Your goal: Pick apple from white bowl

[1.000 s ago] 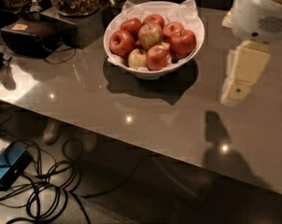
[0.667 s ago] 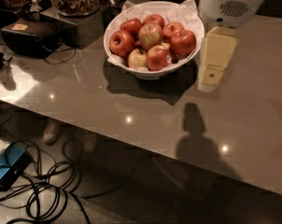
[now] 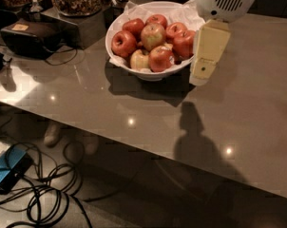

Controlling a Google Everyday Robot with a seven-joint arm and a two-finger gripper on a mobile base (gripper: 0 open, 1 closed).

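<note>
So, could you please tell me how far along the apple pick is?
Done: the gripper hangs at the right rim of the white bowl. In hand: lining up on the apple, which lies untouched atop the pile. Left: move over it, grasp it and lift it out.

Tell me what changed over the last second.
The gripper moved left over the table, from well right of the bowl to right beside its right rim. Nothing was taken hold of or let go. The apple lies on the pile as before, and the bowl and the other apples have not shifted.
</note>
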